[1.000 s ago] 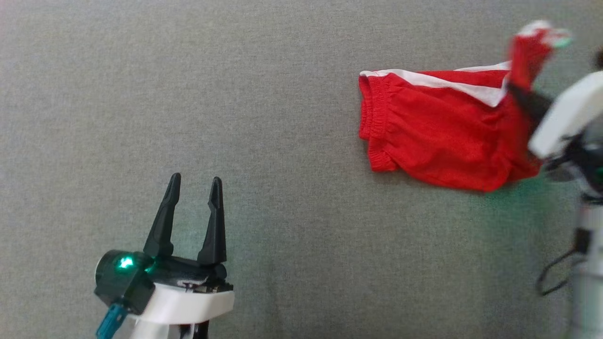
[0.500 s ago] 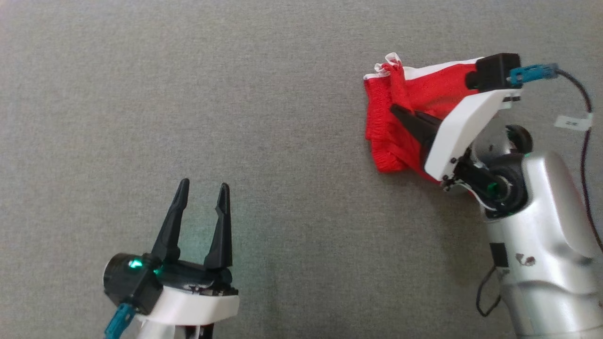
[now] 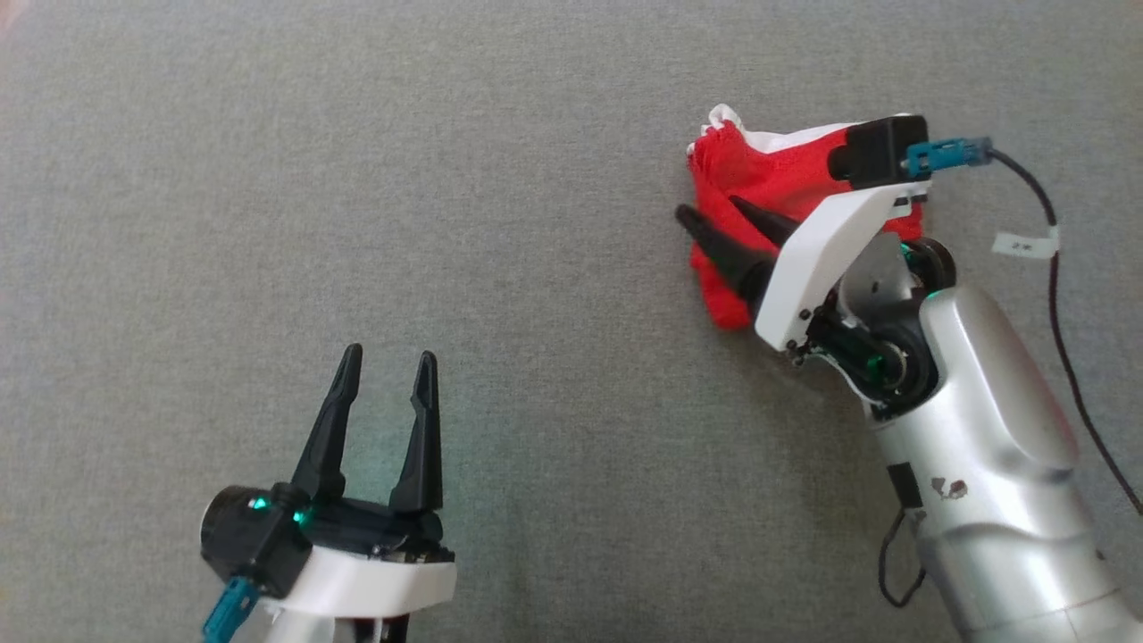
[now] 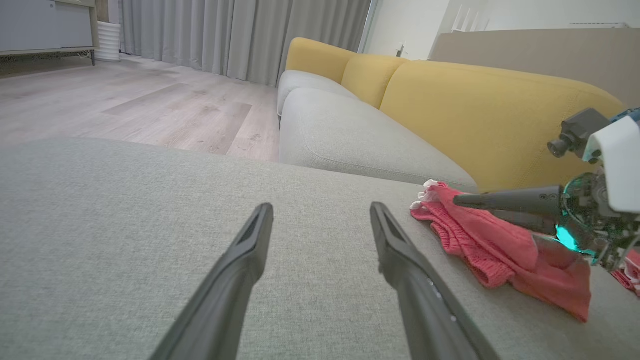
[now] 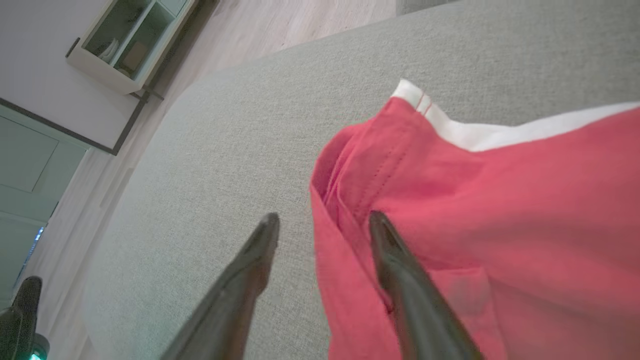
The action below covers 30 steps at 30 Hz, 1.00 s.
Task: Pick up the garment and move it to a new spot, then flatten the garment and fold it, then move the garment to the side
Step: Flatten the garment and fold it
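The garment (image 3: 759, 179), red shorts with a white stripe, lies doubled over on itself on the grey cushion at the upper right of the head view. My right gripper (image 3: 710, 208) hovers at its left edge, open and holding nothing. One finger stands over the red cloth (image 5: 500, 200) and the other over bare grey fabric, with the folded edge between them (image 5: 325, 216). My left gripper (image 3: 390, 354) stands open at the lower left, well away from the garment, with nothing between its fingers (image 4: 321, 206). In the left wrist view the garment (image 4: 500, 245) lies low and bunched at the right.
The grey upholstered surface (image 3: 446, 179) stretches wide to the left and front of the garment. A yellow sofa back (image 4: 475, 110) rises beyond it. Wooden floor (image 4: 150, 105) lies past the cushion's edge, and a cabinet (image 5: 130, 45) stands by the wall.
My right gripper swung the garment's right end over to the left, folding it onto itself, then opened and let the cloth go. The left gripper stayed open in place.
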{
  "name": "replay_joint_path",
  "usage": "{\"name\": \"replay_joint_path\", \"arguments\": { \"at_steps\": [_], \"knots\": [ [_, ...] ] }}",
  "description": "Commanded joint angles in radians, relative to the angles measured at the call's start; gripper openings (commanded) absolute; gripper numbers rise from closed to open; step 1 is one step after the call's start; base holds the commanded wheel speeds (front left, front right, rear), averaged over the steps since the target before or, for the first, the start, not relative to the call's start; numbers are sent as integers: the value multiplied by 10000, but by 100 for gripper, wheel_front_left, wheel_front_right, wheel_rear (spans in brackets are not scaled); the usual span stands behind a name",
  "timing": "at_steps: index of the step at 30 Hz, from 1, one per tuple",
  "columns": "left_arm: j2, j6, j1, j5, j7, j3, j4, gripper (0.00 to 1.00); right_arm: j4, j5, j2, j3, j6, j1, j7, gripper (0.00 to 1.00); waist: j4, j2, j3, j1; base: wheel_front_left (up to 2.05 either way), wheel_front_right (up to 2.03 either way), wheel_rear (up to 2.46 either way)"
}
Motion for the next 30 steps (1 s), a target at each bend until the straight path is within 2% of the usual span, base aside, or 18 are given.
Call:
{"name": "replay_joint_path", "arguments": {
  "at_steps": [1,9,13,15,23,25,30],
  "knots": [
    [-29,63,61,-22,-49,325,-302,100,-349,93,174,304,67,-332,-223,100,-88,0,-67,0,0,0,0],
    [-29,68,191,35,-49,503,-315,100,-974,855,175,1254,67,137,-1028,100,-541,0,-313,0,0,0,0],
    [-29,53,263,73,-49,692,-331,100,-1733,17,169,1375,67,415,-1784,100,-800,0,-519,0,0,0,0],
    [-29,39,322,114,-49,796,-326,100,-2212,-711,-85,1396,67,625,-2258,100,-926,0,-642,0,0,0,0],
    [-29,-15,673,235,-49,1159,-193,100,-3083,-2506,-884,-458,67,2404,-4673,100,-1274,0,-1266,0,0,0,0],
    [-30,-40,824,317,-49,1261,-135,100,-3069,-2979,-1057,-1262,67,3093,-5603,100,-1336,0,-1461,0,0,0,0],
    [-30,-83,1024,393,-49,1487,-50,100,-2826,-3671,-1341,-2011,67,3959,-6888,100,-1398,0,-1670,0,0,0,0]
  ]
}}
